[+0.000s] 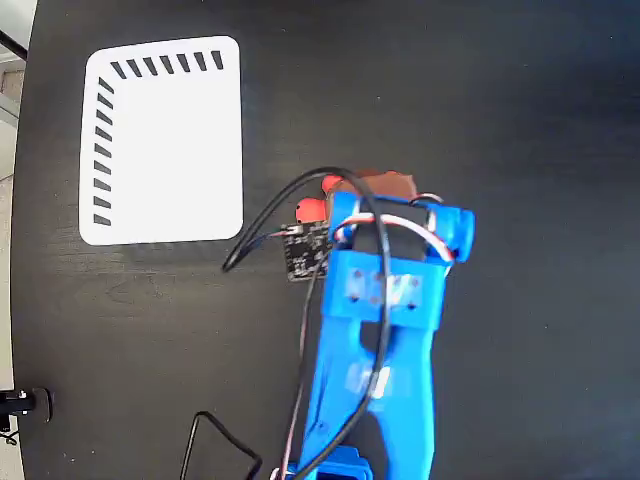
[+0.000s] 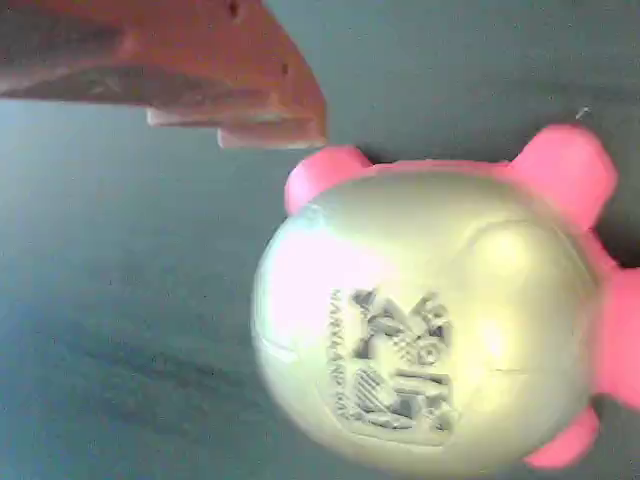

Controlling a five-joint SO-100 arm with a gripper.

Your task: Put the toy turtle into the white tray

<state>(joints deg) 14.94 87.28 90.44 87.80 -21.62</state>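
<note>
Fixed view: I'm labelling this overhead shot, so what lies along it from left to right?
White tray → small black circuit board → blue arm, its claw hiding most of the turtle.

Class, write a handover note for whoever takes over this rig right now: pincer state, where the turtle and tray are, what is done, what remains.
Pincer: lowered over the toy turtle; only one orange finger shows in the wrist view, apart from the shell, so open or shut cannot be told.
Toy turtle: on the black table, mostly hidden under the arm in the fixed view, right of the tray.
White tray: upper left in the fixed view, holding nothing.
Done: approach to the turtle.
Left: grasp, lift, carry to the tray, release.
</note>
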